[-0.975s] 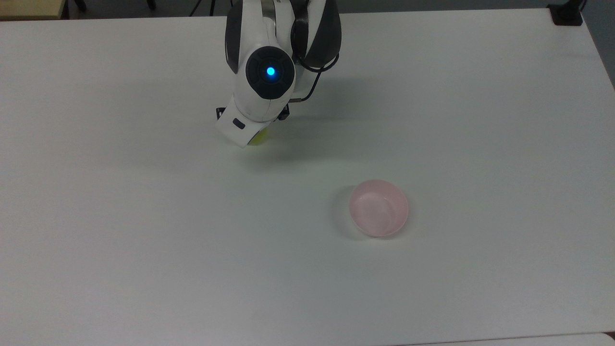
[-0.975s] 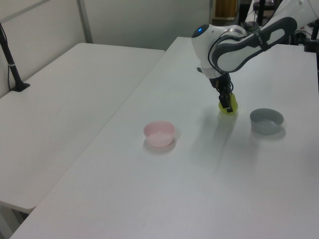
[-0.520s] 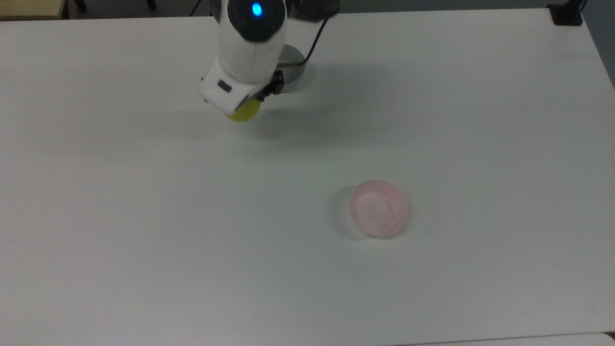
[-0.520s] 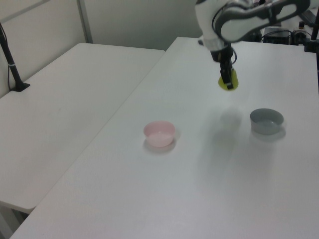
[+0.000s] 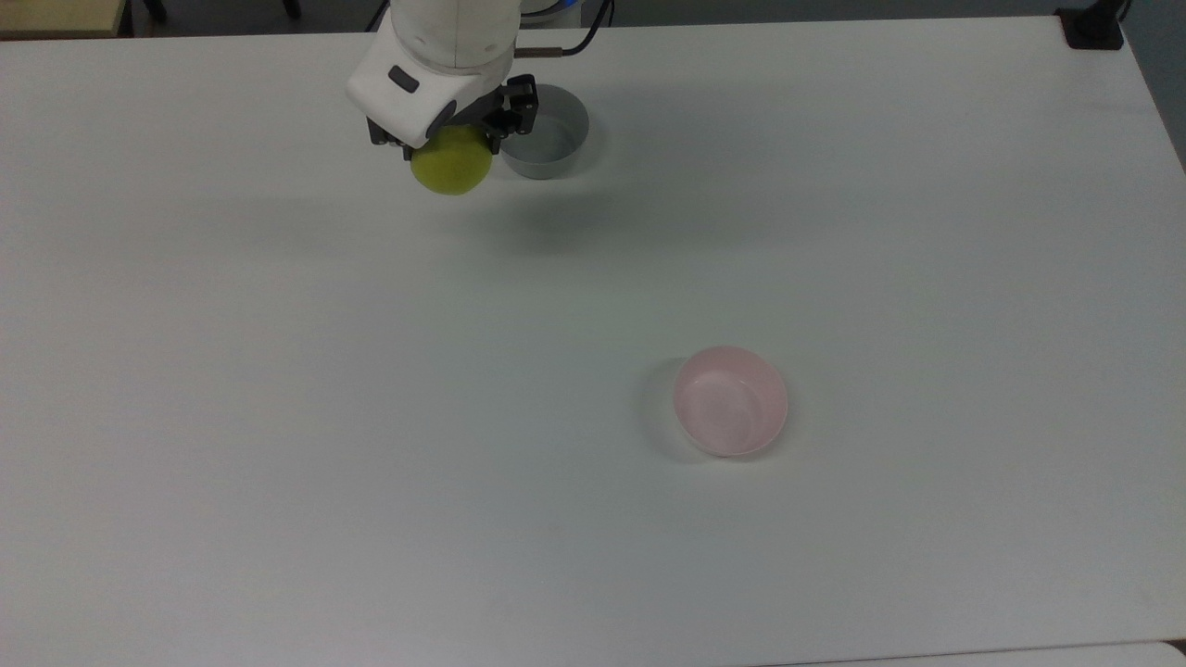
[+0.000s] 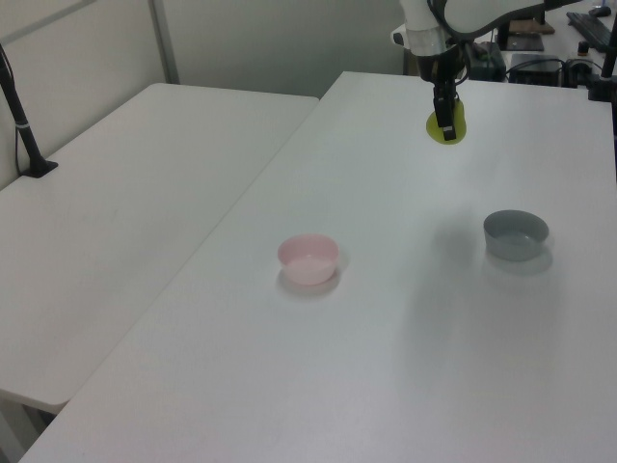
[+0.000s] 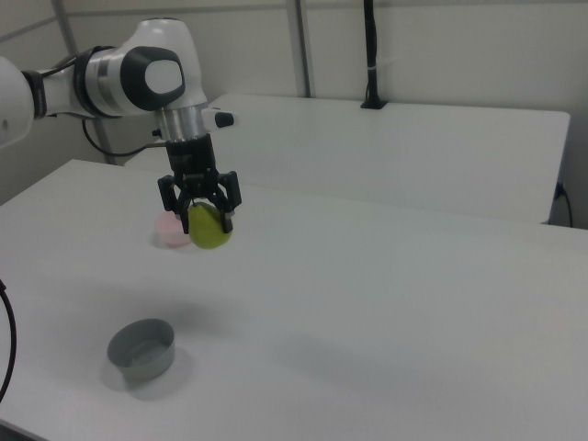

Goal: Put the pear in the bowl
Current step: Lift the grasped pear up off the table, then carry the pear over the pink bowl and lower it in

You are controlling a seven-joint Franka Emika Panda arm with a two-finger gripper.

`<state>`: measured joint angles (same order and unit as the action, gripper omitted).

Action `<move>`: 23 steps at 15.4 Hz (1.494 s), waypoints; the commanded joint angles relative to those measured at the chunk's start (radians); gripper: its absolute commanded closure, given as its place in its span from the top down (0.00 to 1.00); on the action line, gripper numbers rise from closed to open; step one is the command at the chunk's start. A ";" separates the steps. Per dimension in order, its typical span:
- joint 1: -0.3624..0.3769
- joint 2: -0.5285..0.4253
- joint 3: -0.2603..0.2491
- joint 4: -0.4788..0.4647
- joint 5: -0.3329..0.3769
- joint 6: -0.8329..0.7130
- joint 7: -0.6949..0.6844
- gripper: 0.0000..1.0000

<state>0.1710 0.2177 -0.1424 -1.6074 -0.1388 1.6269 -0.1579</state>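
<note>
The yellow-green pear (image 5: 452,162) (image 6: 445,125) (image 7: 209,228) hangs high above the table, held from above by my gripper (image 5: 451,139) (image 6: 444,118) (image 7: 202,213), which is shut on it. The pale pink bowl (image 5: 730,400) (image 6: 308,258) stands empty on the table, far toward the top view's lower right from the pear. In the right view the bowl (image 7: 168,229) is partly hidden behind the gripper and pear.
A grey straight-sided bowl (image 5: 547,142) (image 6: 516,234) (image 7: 141,348) stands empty on the white table (image 5: 278,417), near the pear in the top view. A second white table (image 6: 125,193) stands alongside. A black post (image 6: 24,130) rises at the left view's left.
The arm has lifted the pear off the table and raised it high. In the top view it moved up and left, uncovering the grey bowl. The pink bowl has not moved.
</note>
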 commanded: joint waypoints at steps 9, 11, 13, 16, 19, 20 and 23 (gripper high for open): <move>0.087 0.235 0.020 0.145 0.159 0.407 0.306 0.31; 0.122 0.268 0.020 0.167 0.159 0.468 0.380 0.31; 0.153 0.301 0.020 0.195 0.157 0.519 0.447 0.31; 0.191 0.333 0.020 0.210 0.157 0.585 0.507 0.32; 0.223 0.350 0.020 0.210 0.156 0.637 0.543 0.36; 0.228 0.359 0.020 0.210 0.156 0.651 0.555 0.37; 0.240 0.380 0.020 0.210 0.154 0.668 0.572 0.41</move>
<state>0.3912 0.5694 -0.1096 -1.4181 0.0044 2.2687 0.3872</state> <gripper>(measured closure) 0.176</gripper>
